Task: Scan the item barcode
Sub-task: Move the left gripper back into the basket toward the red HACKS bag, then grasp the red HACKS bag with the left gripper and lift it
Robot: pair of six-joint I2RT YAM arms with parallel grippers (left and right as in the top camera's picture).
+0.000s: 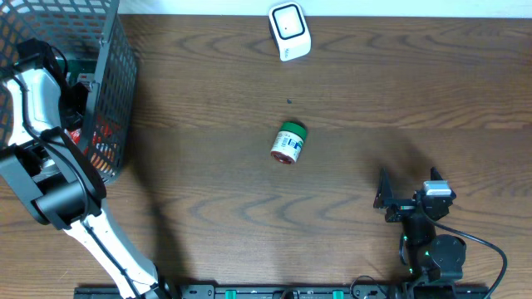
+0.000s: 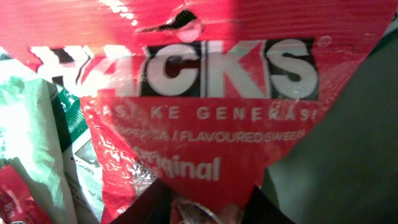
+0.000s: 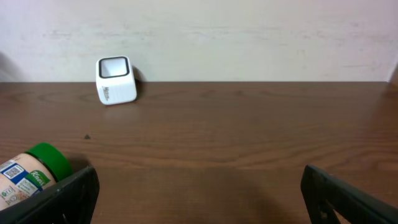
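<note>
We're deep in the basket (image 1: 112,83) on the left of the table (image 1: 374,100) with the left claw (image 2: 208,208). Its camera is filled by the red bag (image 2: 199,124) of sweets, the item we take to be next for scanning. The bag's lower corner sits right between the two dark fingers (image 2: 155,202), with crinkled plastic in the gap. The fingers stand close together, but we cannot tell whether they are truly clamped on that corner or only flanking it.

That's the first worry. A pinch on one thin, slippery corner could let go on the lift, and the bag would drop back into the basket. A green-and-white packet (image 2: 43,143) lies against the bag's left side, so a pull upward might drag it along or snag it on the wire wall.

The second worry is the barcode. We only see the printed front, and no code is showing. If the bag hangs from one corner it could twist or fold, and the code might never face the scanner (image 1: 288,31). That white box stands at the far edge of the table, well apart from the basket.

The third is the route. A jar (image 1: 289,143) with a green lid lies on its side mid-table, in front of the scanner, and a low swinging bag could knock it rolling.

Over on the other side, the right claw (image 3: 199,193) is spread wide with nothing in it, held up near the front edge, and the jar peeks in beside its left finger.
</note>
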